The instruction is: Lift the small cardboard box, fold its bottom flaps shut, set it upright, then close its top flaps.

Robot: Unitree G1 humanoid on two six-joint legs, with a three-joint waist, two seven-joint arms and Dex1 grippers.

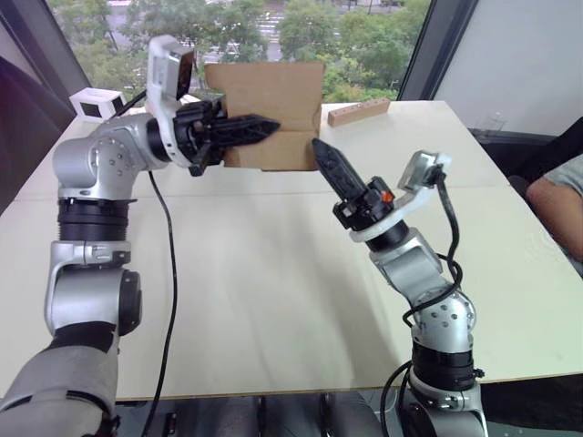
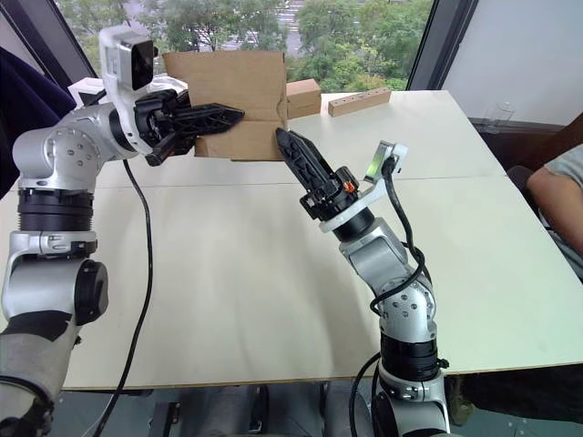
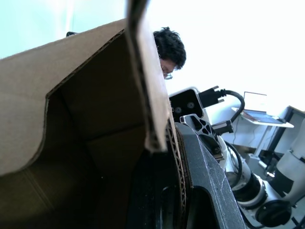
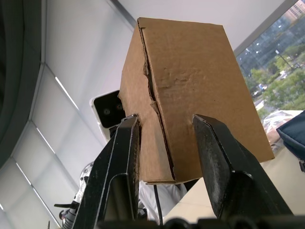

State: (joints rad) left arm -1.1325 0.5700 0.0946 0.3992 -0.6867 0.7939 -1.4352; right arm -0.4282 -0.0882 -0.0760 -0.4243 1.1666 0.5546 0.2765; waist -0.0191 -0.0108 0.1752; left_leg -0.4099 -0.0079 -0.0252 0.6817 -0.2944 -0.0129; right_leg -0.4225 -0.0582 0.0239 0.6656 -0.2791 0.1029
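Aloft over the far side of the table [image 1: 273, 273], the small cardboard box [image 1: 273, 109] is held with its long axis running across; the left gripper [image 1: 239, 130] is clamped on its wall; the right gripper [image 1: 330, 164], fingers apart, is angled up at its lower corner.

Pale table [image 1: 273, 300] before tree-filled window [image 1: 264, 32]

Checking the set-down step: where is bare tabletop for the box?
Broad bare table lies between the two arms, below the held box. The far edge is crowded: white item, wooden block, second carton.
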